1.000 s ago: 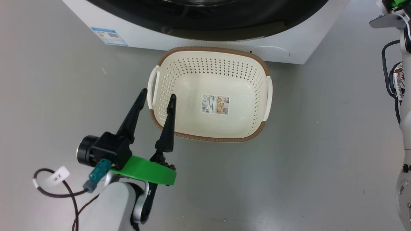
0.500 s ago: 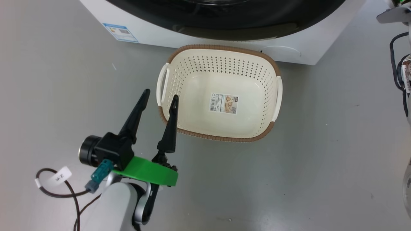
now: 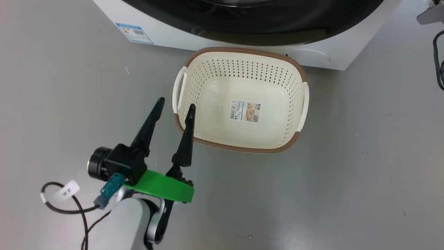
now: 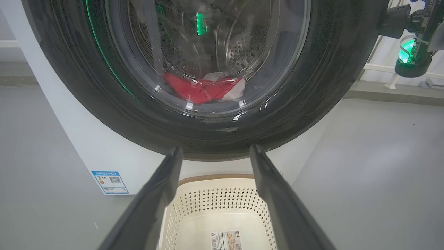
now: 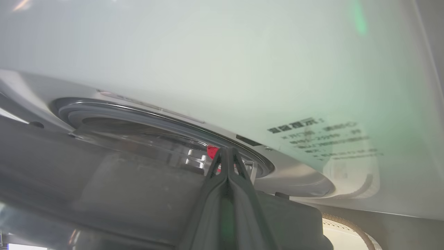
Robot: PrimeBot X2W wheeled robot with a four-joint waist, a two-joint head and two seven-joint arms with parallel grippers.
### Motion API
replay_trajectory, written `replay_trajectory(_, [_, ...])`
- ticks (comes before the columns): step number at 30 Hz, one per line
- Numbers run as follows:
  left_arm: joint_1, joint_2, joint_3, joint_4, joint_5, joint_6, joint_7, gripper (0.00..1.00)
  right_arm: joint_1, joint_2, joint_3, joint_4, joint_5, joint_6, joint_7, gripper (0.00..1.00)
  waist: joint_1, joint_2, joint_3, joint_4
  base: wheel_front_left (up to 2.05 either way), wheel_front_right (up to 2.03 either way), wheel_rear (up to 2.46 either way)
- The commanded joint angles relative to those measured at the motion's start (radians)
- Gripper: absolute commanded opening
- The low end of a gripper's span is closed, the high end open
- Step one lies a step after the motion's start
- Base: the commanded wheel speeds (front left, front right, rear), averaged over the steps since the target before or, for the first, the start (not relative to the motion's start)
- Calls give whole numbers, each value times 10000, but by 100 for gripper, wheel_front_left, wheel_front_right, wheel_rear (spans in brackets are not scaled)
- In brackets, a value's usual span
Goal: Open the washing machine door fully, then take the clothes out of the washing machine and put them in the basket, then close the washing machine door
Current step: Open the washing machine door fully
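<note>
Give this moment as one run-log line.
left gripper: open, empty | right gripper: shut, by glossy black round door | bright red clothes: in drum | cream perforated plastic basket: empty

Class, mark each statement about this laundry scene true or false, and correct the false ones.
1. The basket holds no clothes. True.
2. The clothes lie in the basket. False: they lie in the drum, behind the door glass.
3. The left gripper is open. True.
4. The right gripper is open. False: its fingers are pressed together, shut.
5. The basket stands on the floor before the washing machine. True.
</note>
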Motion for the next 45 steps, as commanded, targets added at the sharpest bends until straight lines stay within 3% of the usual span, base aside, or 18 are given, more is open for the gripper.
replay_trajectory(1, [-174, 164, 275, -188, -72, 54, -80, 100, -190, 326, 345, -300, -3, 8, 320, 0, 0, -1, -2, -27, 0, 0, 0])
replay_trajectory(27, [-139, 164, 543, -173, 50, -1, -80, 100, 1036, 723, 489, -1508, 535, 8, 1243, 0, 0, -1, -491, -422, 0, 0, 0])
replay_trajectory(45, [303, 164, 803, -146, 186, -22, -80, 100, 2504, 1087, 585, -2373, 978, 8, 1610, 0, 0, -1, -1467, -539, 0, 0, 0])
